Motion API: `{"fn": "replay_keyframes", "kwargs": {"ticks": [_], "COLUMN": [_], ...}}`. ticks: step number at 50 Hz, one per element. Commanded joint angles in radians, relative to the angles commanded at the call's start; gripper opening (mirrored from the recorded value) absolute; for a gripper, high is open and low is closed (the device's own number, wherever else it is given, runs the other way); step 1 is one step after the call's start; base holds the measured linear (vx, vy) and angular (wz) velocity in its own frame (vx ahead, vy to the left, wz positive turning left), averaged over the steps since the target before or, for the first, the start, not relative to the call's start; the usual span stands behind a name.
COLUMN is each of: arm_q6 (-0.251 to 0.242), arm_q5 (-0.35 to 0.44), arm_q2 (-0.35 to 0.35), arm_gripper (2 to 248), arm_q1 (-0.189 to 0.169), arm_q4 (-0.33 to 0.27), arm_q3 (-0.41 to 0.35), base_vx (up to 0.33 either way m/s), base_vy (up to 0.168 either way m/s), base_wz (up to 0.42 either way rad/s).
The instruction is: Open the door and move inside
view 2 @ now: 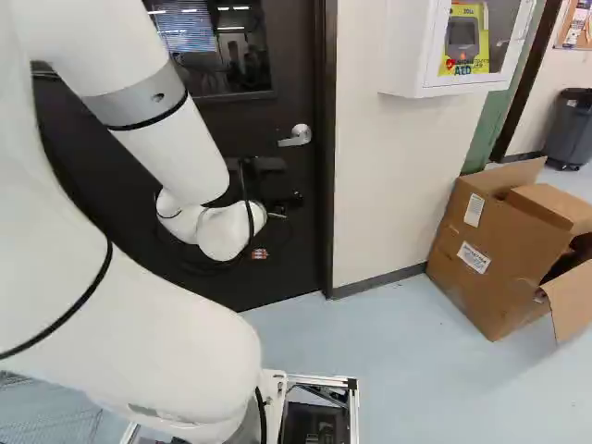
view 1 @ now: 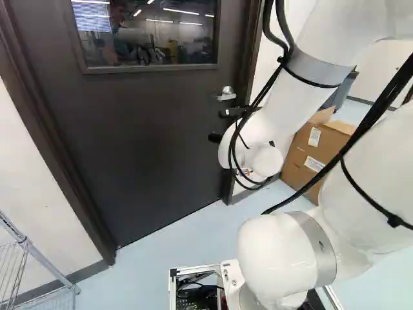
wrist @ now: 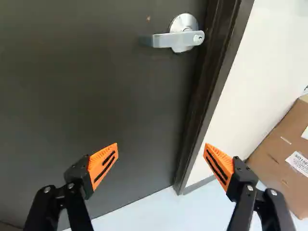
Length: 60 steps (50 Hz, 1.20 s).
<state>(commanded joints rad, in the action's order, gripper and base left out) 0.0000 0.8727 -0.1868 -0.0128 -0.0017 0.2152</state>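
Door (view 1: 148, 135) shut, left and center of left base view. Lever handle (view 1: 226, 97) upper center there, ahead of fingers (wrist: 102, 164). Fingers wide open. Cardboard box (view 2: 481, 268), right side of right base view.

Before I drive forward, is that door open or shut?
Shut: the dark door sits in its frame with no gap showing along the handle side.

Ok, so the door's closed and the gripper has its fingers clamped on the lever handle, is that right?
Not quite. The wrist view shows the gripper open, its fingers wide apart, with the lever handle ahead of them, not gripped. The door is indeed closed.
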Motion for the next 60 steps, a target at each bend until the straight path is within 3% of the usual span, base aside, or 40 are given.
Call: {"fn": "replay_keyframes", "kwargs": {"ticks": [11, 23, 60], "arm_q6": [0.0, 0.0, 0.0], "arm_q5": [0.0, 0.0, 0.029], "arm_q2": [0.023, 0.048, 0.114], "arm_gripper": [247, 247, 247], "arm_q1": [-0.023, -0.053, -0.151], "arm_q4": [-0.019, -0.085, -0.384], "arm_q3": [0.049, 0.102, 0.255], "base_vx": [0.0, 0.0, 0.0], "base_vy": [0.0, 0.0, 0.0], "base_wz": [0.0, 0.0, 0.0]}}
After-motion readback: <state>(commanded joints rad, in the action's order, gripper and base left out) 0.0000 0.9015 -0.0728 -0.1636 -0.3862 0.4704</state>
